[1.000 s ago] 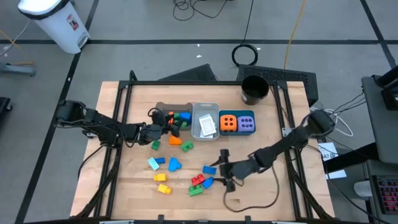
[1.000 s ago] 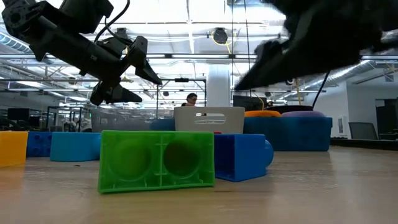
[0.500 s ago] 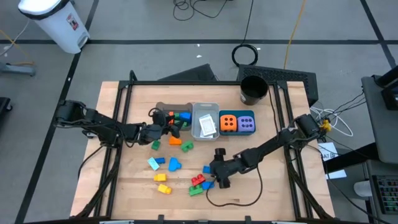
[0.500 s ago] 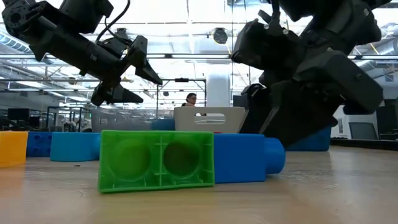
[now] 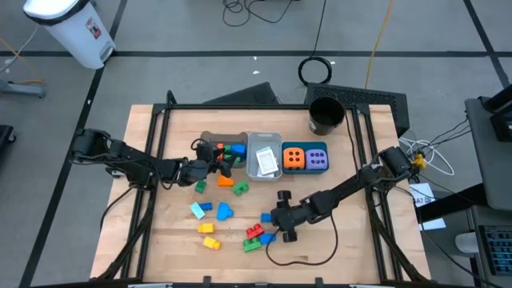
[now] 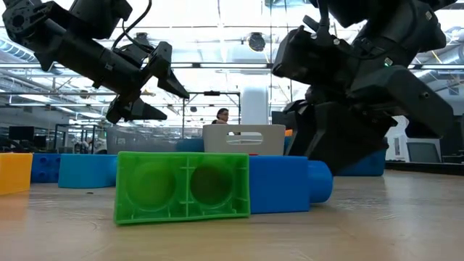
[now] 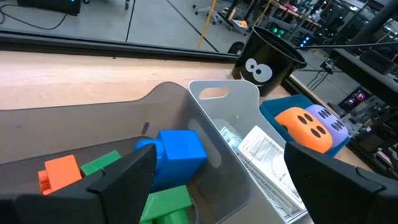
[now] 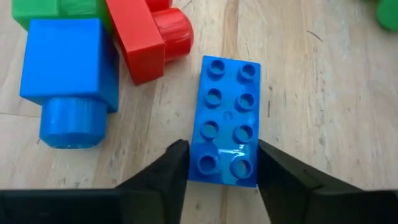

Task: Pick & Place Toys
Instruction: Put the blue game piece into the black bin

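On the wooden table (image 5: 336, 248), right end effector (image 8: 217, 165) reaches low, fingers clamping a blue brick (image 8: 227, 121).

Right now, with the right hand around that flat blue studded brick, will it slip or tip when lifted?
The flat blue brick looks like rigid, glossy plastic, so probably light but a bit slick. The right hand straddles one end only, so the far end may sag. Lying flat, it shouldn't roll.

Robotics lab — open hall w/ ceiling trusses (image 6: 217, 69), floor cables (image 5: 264, 10), workstations.
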You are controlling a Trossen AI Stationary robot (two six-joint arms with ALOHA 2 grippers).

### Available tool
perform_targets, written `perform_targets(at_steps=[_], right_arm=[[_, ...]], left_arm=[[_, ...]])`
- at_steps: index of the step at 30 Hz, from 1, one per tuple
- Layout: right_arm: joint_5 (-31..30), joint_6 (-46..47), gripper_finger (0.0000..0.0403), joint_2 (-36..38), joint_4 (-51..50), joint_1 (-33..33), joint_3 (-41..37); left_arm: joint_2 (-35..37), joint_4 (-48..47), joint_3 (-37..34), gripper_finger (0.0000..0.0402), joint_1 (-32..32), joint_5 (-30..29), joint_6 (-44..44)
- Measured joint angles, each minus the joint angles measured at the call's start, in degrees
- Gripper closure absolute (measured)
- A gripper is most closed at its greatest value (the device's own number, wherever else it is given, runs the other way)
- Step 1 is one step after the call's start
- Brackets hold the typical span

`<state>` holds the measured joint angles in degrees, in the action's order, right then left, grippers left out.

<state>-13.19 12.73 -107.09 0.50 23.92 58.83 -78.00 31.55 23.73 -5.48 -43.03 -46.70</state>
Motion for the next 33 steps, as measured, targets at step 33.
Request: perform_targets(at_steps=[33], right_arm=[[-21.1,-12.8,0.0265,29.0,8.1,1.9,-20.5]], left_arm=[[0.0,6.2,0.0,0.0041,0.0,9.6,0.0]])
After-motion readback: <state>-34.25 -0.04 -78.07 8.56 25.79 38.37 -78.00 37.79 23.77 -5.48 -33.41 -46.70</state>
